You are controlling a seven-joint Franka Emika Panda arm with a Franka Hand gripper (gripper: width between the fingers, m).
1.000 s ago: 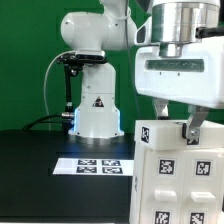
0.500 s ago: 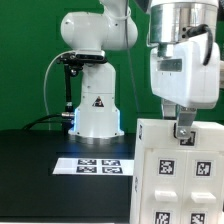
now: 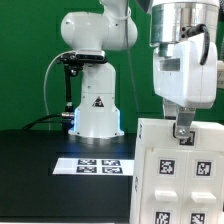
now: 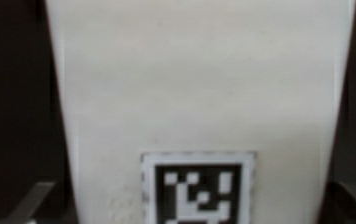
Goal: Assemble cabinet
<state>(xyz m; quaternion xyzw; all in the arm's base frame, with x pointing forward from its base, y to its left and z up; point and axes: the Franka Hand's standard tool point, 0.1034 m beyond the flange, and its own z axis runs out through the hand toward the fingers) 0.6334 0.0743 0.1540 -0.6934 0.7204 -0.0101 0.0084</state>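
Observation:
The white cabinet (image 3: 180, 175), built of flat panels with black-and-white tags, stands at the exterior view's right and is cut off by the frame edge. My gripper (image 3: 182, 135) comes straight down onto its top edge, and one silver finger (image 3: 183, 130) shows against the panel. In the wrist view a white cabinet panel (image 4: 193, 90) with one tag fills the space between my two fingers, my gripper (image 4: 193, 205) spanning it. The jaws look closed against the panel's sides.
The marker board (image 3: 98, 165) lies flat on the black table (image 3: 30, 170) in front of the robot base (image 3: 95, 105). A dark stand with a cable (image 3: 66, 85) rises at the exterior view's left of the base. A green backdrop is behind.
One second ago the gripper was turned with both fingers already closed on the cabinet's top. It has since turned about its axis and turned the cabinet's top piece with it; almost nothing has moved in the last half second.

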